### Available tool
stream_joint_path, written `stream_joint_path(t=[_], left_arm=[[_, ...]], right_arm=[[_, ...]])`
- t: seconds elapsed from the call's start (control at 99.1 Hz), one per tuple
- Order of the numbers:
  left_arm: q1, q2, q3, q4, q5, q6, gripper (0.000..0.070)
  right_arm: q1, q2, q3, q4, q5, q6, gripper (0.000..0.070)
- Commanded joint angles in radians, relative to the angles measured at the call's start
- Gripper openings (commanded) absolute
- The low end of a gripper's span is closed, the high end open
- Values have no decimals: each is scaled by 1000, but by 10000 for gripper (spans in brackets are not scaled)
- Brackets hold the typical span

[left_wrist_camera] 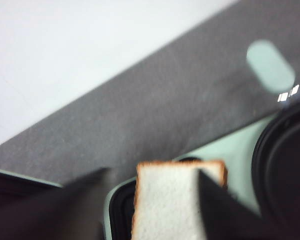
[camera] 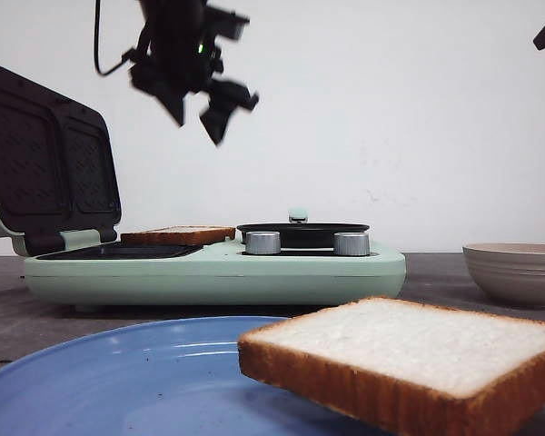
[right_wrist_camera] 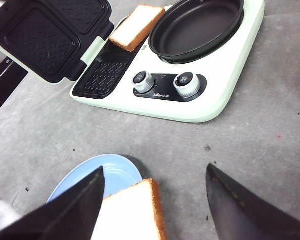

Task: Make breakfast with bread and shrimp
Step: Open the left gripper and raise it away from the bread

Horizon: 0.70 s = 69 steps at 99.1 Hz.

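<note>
Above the sandwich maker (camera: 213, 268), the left gripper (camera: 203, 107) hung in the air with its jaws apart and nothing between them. Its wrist view was blurred; the two dark fingers (left_wrist_camera: 225, 210) framed one bread slice (left_wrist_camera: 167, 200) below, without touching it. That slice (camera: 177, 235) lay on the maker's grill plate (right_wrist_camera: 102, 75), at the plate's far end, just beside the black round pan (camera: 302, 232) and partly overhanging the plate's edge. The grill lid (camera: 50, 163) stood open and upright at the left end of the appliance. Two silver knobs (camera: 262, 242) sat on the front of the pale green body, below the pan. The right gripper (right_wrist_camera: 155, 200) was also spread wide and held nothing; only a dark corner of that arm showed at the top right of the front view. Under its fingers (right_wrist_camera: 240, 210) lay the second bread slice (right_wrist_camera: 132, 212), resting on the rim of a blue plate (right_wrist_camera: 115, 172) and reaching past it over the grey table (right_wrist_camera: 260, 140). In the front view this slice (camera: 409, 359) sat nearest the camera, on the plate's right side. A beige bowl (camera: 518, 270) stood on the table to the right of the maker, well apart from both slices.
</note>
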Motion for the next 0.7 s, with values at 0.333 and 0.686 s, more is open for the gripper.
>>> stream_joint_path(t=[0.333, 0.686], left_arm=[[-10, -111, 93, -201, 78, -281, 0], [-23, -360, 91, -342, 123, -278, 0]], right_arm=[[5, 2, 18, 4, 0, -10, 390], [5, 2, 18, -32, 0, -10, 390]])
